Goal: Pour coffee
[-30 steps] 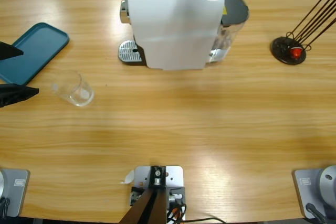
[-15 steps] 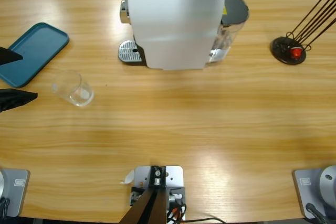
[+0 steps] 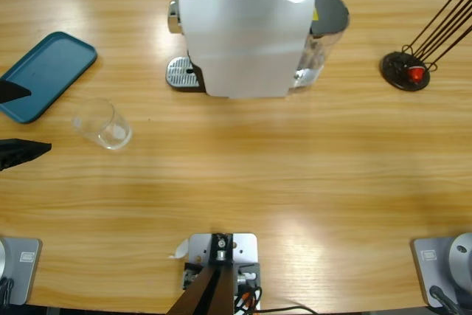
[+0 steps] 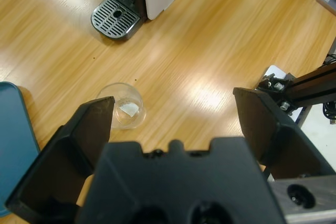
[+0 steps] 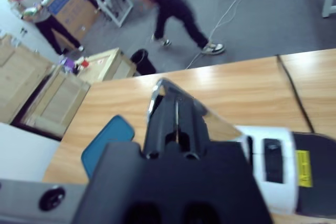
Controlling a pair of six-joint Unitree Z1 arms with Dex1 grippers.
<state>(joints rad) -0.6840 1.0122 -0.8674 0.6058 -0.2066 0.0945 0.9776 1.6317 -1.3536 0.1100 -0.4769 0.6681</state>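
Change: in the high view the left hand (image 3: 15,123) sits lower and further out at the left edge than a second ago, so less of its two black tips shows; the dark shape that lay across the upper right of the coffee machine a second ago is gone from the top edge.
Left hand: spread wide and grasping nothing; in the left wrist view (image 4: 173,124) the glass shows between its jaws but apart from both.
Right hand: in the right wrist view (image 5: 177,124) its jaws are pressed together with nothing between them, pointing over the coffee machine toward the room; it cannot be picked out in the high view.
Glass (image 3: 103,125): clear tumbler standing upright on the desk in the left part of the high view, just right of the tray, well apart from the drip grate; no amber coffee can be made out in it.
Coffee machine (image 3: 247,31): white body at upper centre, its drip grate (image 3: 183,73) jutting left.
Tray (image 3: 48,71): teal, at upper left, reaching the left edge.
Capsule stand (image 3: 407,70): upper right, with a red capsule on its dark base.
Open room: the desk (image 3: 295,175) is bare wood across the whole middle and lower right.
Background: people stand and walk on the floor beyond the desk in the right wrist view.
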